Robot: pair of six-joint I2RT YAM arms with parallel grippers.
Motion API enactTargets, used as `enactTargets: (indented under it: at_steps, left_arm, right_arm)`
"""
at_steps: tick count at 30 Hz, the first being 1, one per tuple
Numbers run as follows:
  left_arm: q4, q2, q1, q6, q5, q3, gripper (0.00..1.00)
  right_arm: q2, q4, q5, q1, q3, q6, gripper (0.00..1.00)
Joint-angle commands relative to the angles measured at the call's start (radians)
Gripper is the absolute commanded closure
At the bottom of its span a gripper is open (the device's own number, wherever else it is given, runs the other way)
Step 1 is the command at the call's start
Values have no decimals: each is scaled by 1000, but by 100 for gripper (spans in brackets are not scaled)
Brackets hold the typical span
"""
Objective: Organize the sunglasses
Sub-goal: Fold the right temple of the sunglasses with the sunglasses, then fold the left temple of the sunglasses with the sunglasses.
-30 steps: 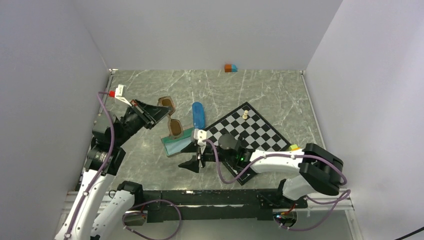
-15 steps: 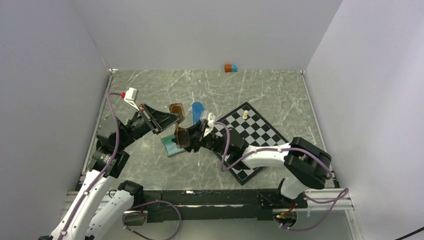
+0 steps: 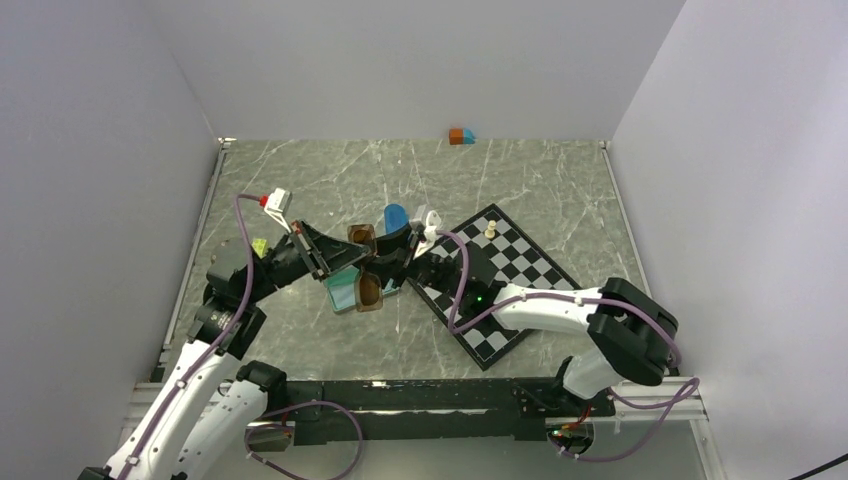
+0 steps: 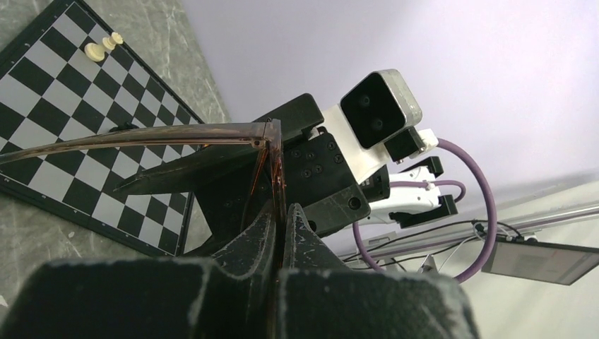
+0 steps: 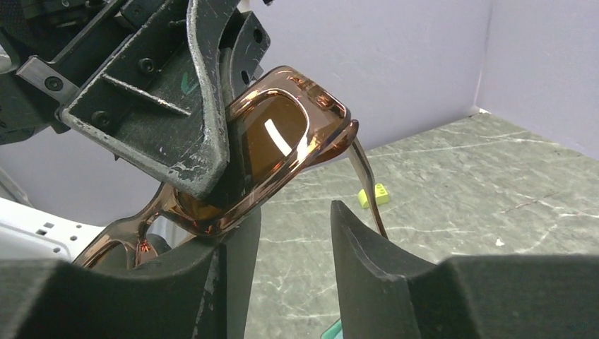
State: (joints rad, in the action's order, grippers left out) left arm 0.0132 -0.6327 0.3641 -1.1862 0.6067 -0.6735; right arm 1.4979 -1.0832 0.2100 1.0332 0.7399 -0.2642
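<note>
While left gripper (image 4: 284,210) clamps brown sunglasses (image 5: 272,138) (midair), right gripper (image 5: 293,215) gapes.

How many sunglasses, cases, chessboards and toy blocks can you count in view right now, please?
sunglasses: 1, the brown pair
blue case: 1
chessboard: 1
toy blocks: 3, orange, blue and yellow-green
Total: 6
</note>
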Motion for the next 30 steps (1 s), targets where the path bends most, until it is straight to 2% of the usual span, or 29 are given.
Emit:
enactTargets:
  at_steps: [1,8,15,18,22,26,30]
  left_arm:
    - [40,-17,7,64,59,-13,100]
    - [96,-81,6,210,153,-92,100]
    - [155,-121,12,474,306,-162,100]
    - [124,-125,15,573,335,-202,100]
    - [42,-86,20,848,390,-223,100]
    - [85,-35,24,1056,466,-161,100]
    - [-108,-12,25,1400,514,-212,100]
  right_arm:
    - [-85,43,19,-1,-1,34,52]
    - [-146,129,2,-1,-57,40,50]
    - [-169,194,48,0,-13,82,46]
    - [-177,248,53,-1,24,122,43]
    - [-202,265,51,-1,49,181,40]
    - [-213,265,67,0,91,251,38]
    - [-233,370,45,-1,164,308,32]
